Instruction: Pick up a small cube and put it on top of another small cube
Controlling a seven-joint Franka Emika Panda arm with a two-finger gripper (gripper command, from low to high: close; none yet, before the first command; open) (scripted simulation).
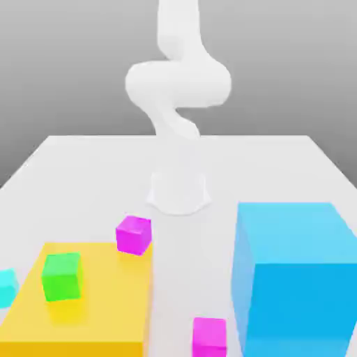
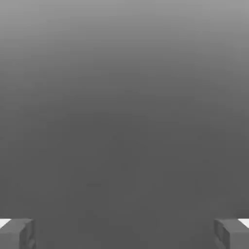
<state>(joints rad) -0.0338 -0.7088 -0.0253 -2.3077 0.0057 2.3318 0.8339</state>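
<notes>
Grey backdrop, white counter (image 1: pixel 84 167). Your claw (image 2: pixel 124 233) is released, jaws spread wide with nothing between them, looking out at empty grey, so it's parked well above and away from everything. The small cyan cube (image 1: pixel 5 286) sits far below the claw at the counter's edge on the exterior view's left, just beside the yellow slab (image 1: pixel 104 307) carrying the green cube (image 1: pixel 62 277). Bring the claw straight over cyan, square the fingers to its faces, descend vertically, clench at mid-height. Steer clear of the huge blue cube (image 1: pixel 296 279) and both magenta cubes (image 1: pixel 133 234).
</notes>
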